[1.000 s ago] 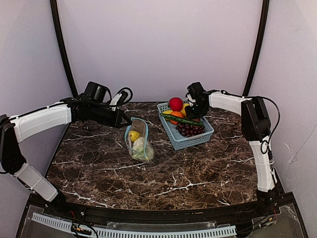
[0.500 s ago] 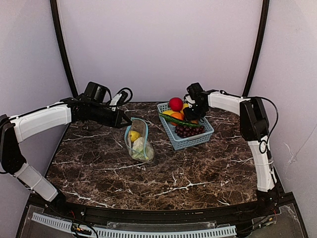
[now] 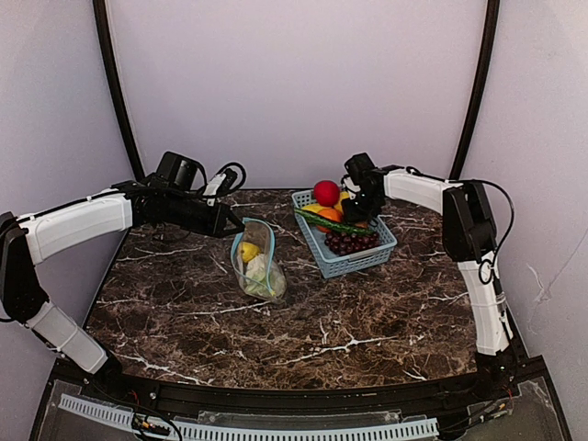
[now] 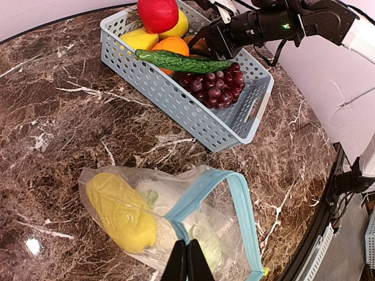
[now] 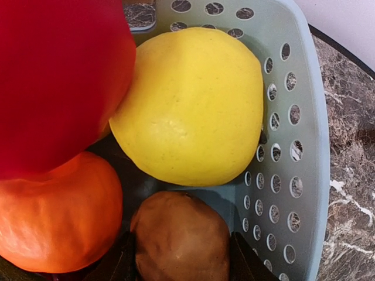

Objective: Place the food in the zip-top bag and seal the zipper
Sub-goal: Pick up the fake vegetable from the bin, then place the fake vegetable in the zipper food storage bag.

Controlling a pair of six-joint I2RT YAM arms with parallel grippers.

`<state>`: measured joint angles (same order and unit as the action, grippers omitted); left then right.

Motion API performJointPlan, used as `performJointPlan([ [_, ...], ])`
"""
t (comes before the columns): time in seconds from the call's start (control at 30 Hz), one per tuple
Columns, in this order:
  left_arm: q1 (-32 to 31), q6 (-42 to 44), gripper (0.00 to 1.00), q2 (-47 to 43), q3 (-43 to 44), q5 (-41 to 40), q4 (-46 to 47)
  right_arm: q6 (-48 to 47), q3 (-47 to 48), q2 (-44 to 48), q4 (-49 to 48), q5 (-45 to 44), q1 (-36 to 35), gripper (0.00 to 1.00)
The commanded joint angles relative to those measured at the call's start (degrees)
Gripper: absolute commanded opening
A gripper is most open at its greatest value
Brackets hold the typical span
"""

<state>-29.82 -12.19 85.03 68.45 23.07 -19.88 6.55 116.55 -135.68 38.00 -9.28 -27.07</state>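
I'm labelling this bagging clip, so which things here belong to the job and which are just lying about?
Job: zip-top bag, its blue zipper, yellow food and white cauliflower inside, left gripper pinching the mouth edge.
Lying about: blue basket, red fruit, grapes.

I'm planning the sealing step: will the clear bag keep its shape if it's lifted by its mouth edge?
Probably floppy: the zip-top bag looks like thin clear film, and its zipper bows open near where the left tool pinches it. It would likely sag bottom-heavy, since the yellow food lies loose inside.
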Motion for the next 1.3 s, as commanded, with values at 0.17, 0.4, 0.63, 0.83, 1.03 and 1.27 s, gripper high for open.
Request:
performJointPlan([
  [0.17,0.2,0.34,0.01,-2.36,-1.11,-0.01,-0.49,0.97,-5.95,11.54,1.75,-2.12,-0.35,0.31],
  [0.4,0.21,0.09,0.01,-2.85,-1.55,-0.26,0.05,1.21,-10.64,21.2,-2.31,-0.47,-0.34,0.32],
  [0.63,0.2,-0.11,0.01,-3.43,-2.19,-0.82,0.89,1.55,-14.51,28.35,-3.97,5.29,-1.31,0.32],
  [0.83,0.2,-0.43,0.01,-3.48,-2.46,-0.77,1.26,3.1,-19.6,35.94,-4.81,10.91,-6.08,0.33],
  [1.03,0.2,-0.88,0.01,-3.08,-2.7,-0.31,1.69,9.02,-27.37,44.62,-8.23,12.44,-14.48,0.33],
  [1.27,0.2,-1.58,0.01,-2.91,-3.13,0.52,2.37,21.78,-41.99,48.85,-31.17,20.41,-24.51,0.33],
])
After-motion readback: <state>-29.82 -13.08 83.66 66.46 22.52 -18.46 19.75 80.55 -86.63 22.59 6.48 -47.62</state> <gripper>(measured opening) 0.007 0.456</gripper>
